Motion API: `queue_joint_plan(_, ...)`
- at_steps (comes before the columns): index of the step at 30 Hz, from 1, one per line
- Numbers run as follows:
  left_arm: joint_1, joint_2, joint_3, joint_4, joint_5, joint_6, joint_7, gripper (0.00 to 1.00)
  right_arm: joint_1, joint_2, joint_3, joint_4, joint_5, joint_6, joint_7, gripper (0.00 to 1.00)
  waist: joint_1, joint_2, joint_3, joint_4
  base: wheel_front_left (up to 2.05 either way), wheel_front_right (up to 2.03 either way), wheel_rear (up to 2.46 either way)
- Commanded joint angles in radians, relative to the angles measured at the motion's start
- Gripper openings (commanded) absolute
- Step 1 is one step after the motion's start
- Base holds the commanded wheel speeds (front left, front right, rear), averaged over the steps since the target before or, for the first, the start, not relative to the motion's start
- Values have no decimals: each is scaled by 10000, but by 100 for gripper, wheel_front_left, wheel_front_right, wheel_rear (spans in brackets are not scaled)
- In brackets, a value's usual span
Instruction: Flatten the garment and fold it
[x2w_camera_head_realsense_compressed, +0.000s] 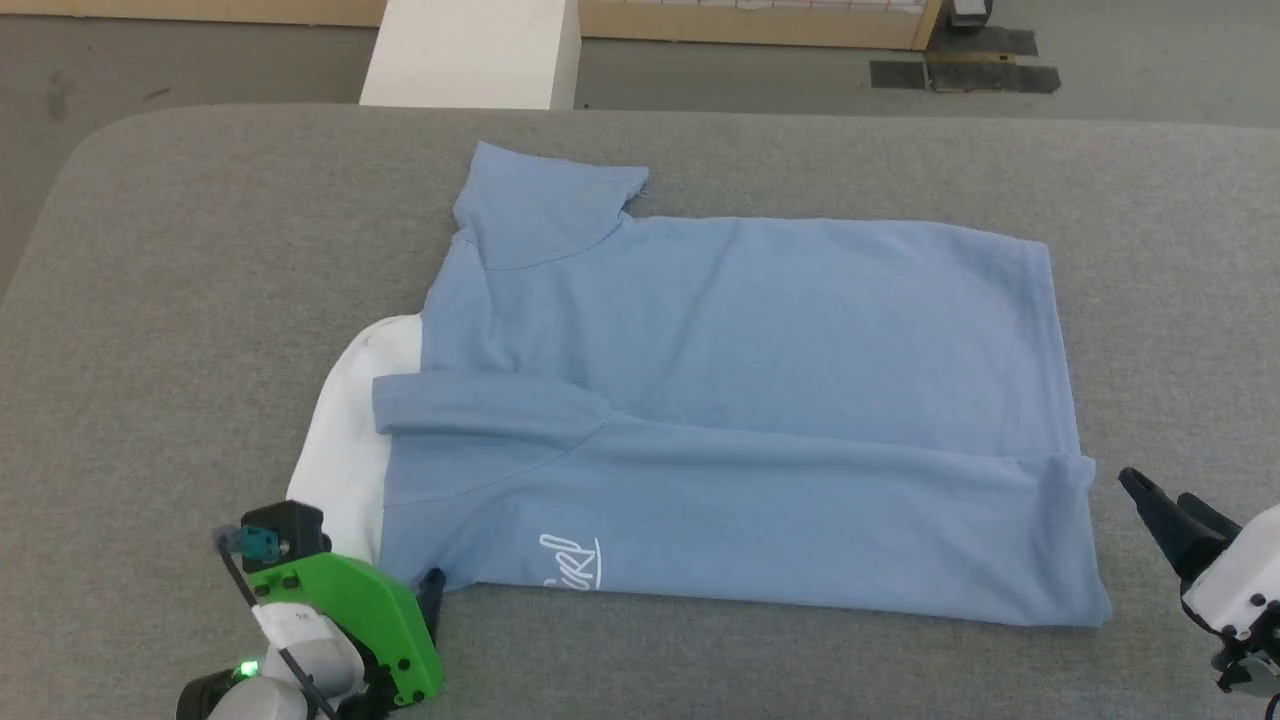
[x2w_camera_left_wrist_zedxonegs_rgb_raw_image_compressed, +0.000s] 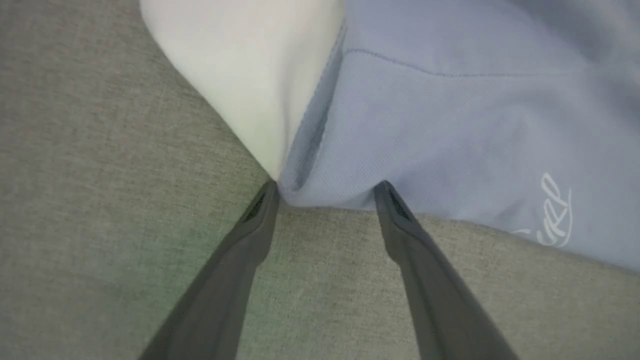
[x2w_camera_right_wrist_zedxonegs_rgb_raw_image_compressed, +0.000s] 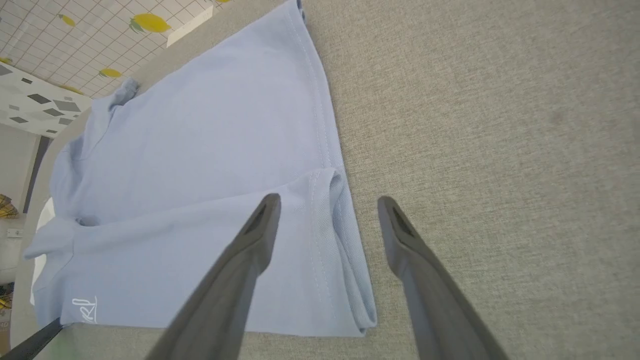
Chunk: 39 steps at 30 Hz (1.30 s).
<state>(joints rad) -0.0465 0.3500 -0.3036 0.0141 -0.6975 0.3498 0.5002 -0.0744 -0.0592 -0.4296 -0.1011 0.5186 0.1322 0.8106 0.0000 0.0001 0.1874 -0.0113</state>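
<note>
Left gripper (x2w_camera_left_wrist_zedxonegs_rgb_raw_image_compressed: 327, 194) comes first in the left wrist view: its two dark fingers rise from the bottom edge and stand spread apart. Both tips sit right at the near edge of the garment (x2w_camera_left_wrist_zedxonegs_rgb_raw_image_compressed: 450, 125), with nothing pinched between them. One tip is at the point where the white collar (x2w_camera_left_wrist_zedxonegs_rgb_raw_image_compressed: 240, 65) meets the blue cloth. The other is further right along the same edge, and the white cursive logo (x2w_camera_left_wrist_zedxonegs_rgb_raw_image_compressed: 555, 215) lies at the right of that view.

In the head view this gripper (x2w_camera_head_realsense_compressed: 430, 590) is at the lower left, below the collar (x2w_camera_head_realsense_compressed: 345, 440).

The right gripper (x2w_camera_right_wrist_zedxonegs_rgb_raw_image_compressed: 327, 201) is also spread wide. One finger hangs over the garment's hem (x2w_camera_right_wrist_zedxonegs_rgb_raw_image_compressed: 345, 240) and the other over the bare grey table (x2w_camera_right_wrist_zedxonegs_rgb_raw_image_compressed: 500, 150). It grips nothing, and it does not touch the cloth. In the head view it (x2w_camera_head_realsense_compressed: 1160, 510) sits at the lower right, just beside the hem.

The garment (x2w_camera_head_realsense_compressed: 740, 400) lies flat across the middle of the table (x2w_camera_head_realsense_compressed: 200, 300), collar to the left and hem to the right. Its near long side is folded over, with a sleeve (x2w_camera_head_realsense_compressed: 480, 410) laid across the body.

Beyond the table, at the top of the frame, stand a white block (x2w_camera_head_realsense_compressed: 470, 50) and grey floor (x2w_camera_head_realsense_compressed: 750, 70).
</note>
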Motion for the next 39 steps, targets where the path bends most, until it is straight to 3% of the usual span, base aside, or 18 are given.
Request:
queue_joint_plan(1,-186,-15,-70,235,22,-77,-11,100,43,28,15,-74,-66,-15,31,100,0,-1,109,-107,0,0,0)
queue_joint_plan(3,-235,-89,-149,588,-29,-232,-72,100,76,42,48,-94,-84,-15,40,100,0,-1,128,-133,0,0,0)
queue_joint_plan(4,-258,-130,-155,742,-50,-310,-170,41,99,48,61,-102,-90,-15,39,100,0,-1,127,-138,0,0,0)
queue_joint_plan(5,-269,-170,-165,842,-85,-387,-240,0,133,52,76,-106,-115,-15,52,100,0,-1,121,-125,0,0,0)
queue_joint_plan(10,-228,-289,22,877,-294,-708,-786,0,626,-152,583,-375,-833,-15,194,100,0,-1,21,28,0,0,0)
queue_joint_plan(16,303,-169,349,-443,-309,-472,-1163,0,1071,-547,1503,-462,-1987,-15,103,100,0,-1,-71,121,0,0,0)
queue_joint_plan(23,880,-69,372,-1571,-248,-50,-1003,0,720,-861,2398,830,-2831,-15,-92,100,0,-1,106,207,0,0,0)
queue_joint_plan(30,879,-183,313,-1737,-290,62,-964,0,248,-1160,2964,2185,-2935,-15,-478,100,0,-1,290,295,0,0,0)
queue_joint_plan(31,881,-196,309,-1719,-299,67,-969,0,182,-1189,2996,2330,-2860,-15,-474,36,0,-1,288,295,0,0,0)
queue_joint_plan(32,887,-214,316,-1703,-319,74,-974,0,139,-1239,3026,2401,-2787,-15,-455,3,0,-1,273,294,0,0,0)
queue_joint_plan(39,1208,-46,574,-1864,-395,229,-1003,0,272,-1856,2547,1656,-1884,-15,179,0,0,-1,-196,281,0,0,0)
